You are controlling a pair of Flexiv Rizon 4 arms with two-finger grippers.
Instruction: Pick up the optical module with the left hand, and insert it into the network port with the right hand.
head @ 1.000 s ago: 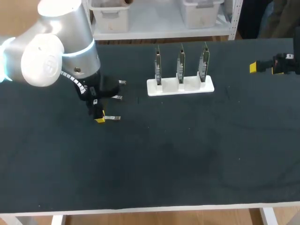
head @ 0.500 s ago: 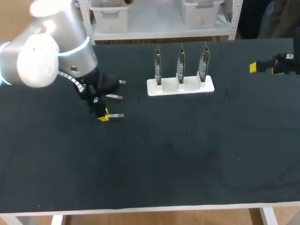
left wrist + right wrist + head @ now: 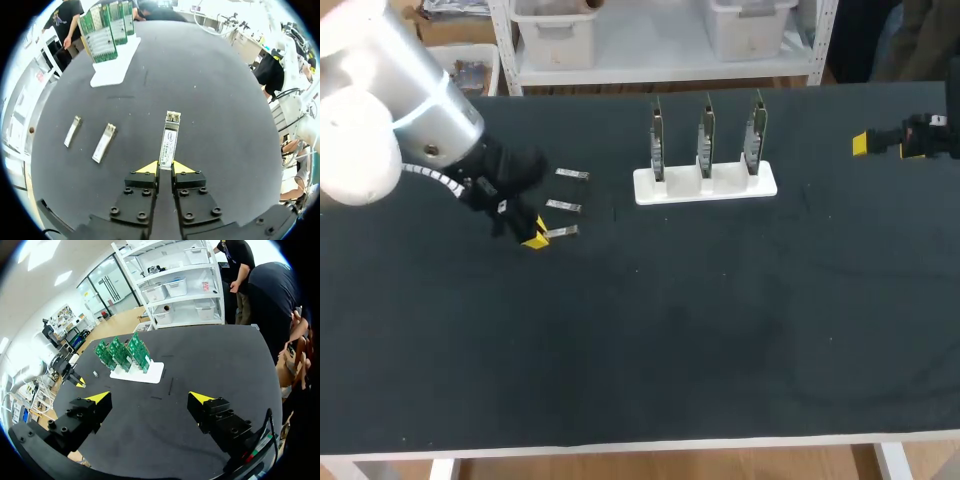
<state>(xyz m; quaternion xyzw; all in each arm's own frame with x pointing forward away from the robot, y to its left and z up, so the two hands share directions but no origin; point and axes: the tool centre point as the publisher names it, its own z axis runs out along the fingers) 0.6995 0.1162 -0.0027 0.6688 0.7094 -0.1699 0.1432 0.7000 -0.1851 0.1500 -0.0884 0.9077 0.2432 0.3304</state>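
Note:
My left gripper (image 3: 534, 238) is shut on the near end of a silver optical module (image 3: 563, 231), which sticks out ahead of it toward the stand. In the left wrist view the module (image 3: 169, 140) lies straight between the yellow tips of the gripper (image 3: 165, 167), above the black mat. Three upright green boards (image 3: 706, 135) stand in a white holder (image 3: 705, 185), seen ahead of the module and off to one side as the holder (image 3: 114, 70). My right gripper (image 3: 865, 143) hangs at the table's far right, its fingers wide open and empty (image 3: 150, 397).
Two more silver modules (image 3: 572, 175) (image 3: 563, 206) lie on the mat beside the held one, seen in the left wrist view as the farther module (image 3: 73, 131) and the nearer module (image 3: 104, 143). In the right wrist view the holder (image 3: 137, 371) stands ahead of the gripper.
My left arm has risen a little, carrying the module with it. The right arm has not moved.

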